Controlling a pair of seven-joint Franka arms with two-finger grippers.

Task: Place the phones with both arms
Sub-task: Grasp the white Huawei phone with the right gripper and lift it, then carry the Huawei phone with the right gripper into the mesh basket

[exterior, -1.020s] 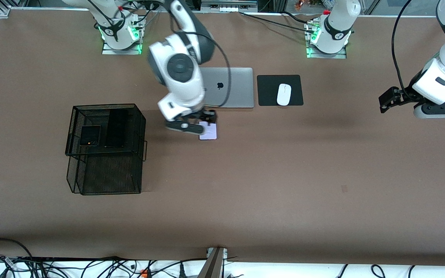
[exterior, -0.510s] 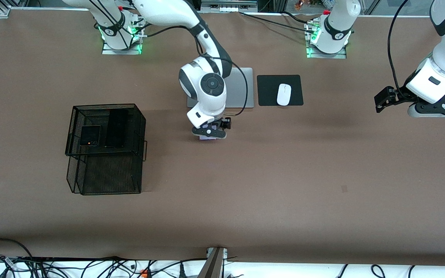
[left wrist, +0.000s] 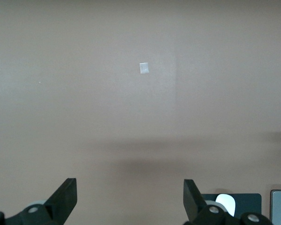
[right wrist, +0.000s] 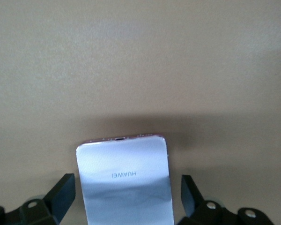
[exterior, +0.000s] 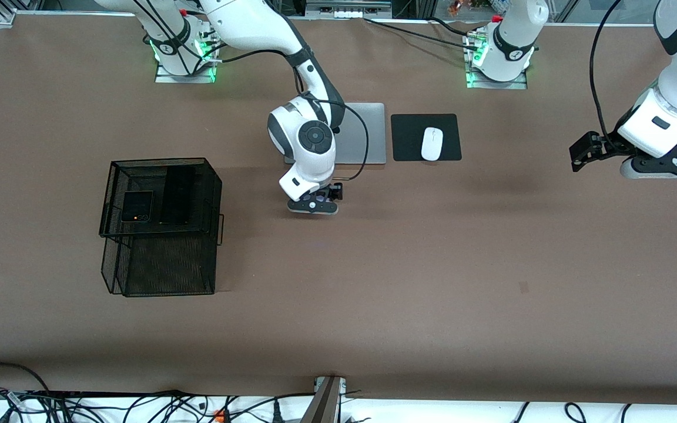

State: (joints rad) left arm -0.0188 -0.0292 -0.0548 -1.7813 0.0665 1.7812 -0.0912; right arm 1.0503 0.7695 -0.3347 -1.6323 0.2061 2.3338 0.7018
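The pale lavender-white phone lies flat on the brown table, nearer the front camera than the laptop. My right gripper is low over it and open, one finger on each side and not touching it. In the front view the right gripper hides the phone. The small squarish black phone and the long slim black phone lie side by side in the black wire basket. My left gripper is open and empty, held in the air over the left arm's end of the table; its wrist view shows mostly bare table below it, with the mouse on its pad and a corner of the laptop at the edge.
A silver laptop lies closed under the right arm's wrist. A white mouse sits on its black pad beside the laptop. The basket stands toward the right arm's end of the table.
The right arm has swung over the lavender phone and come down, so its gripper now covers the phone. The left arm shifted slightly early on and is now still.
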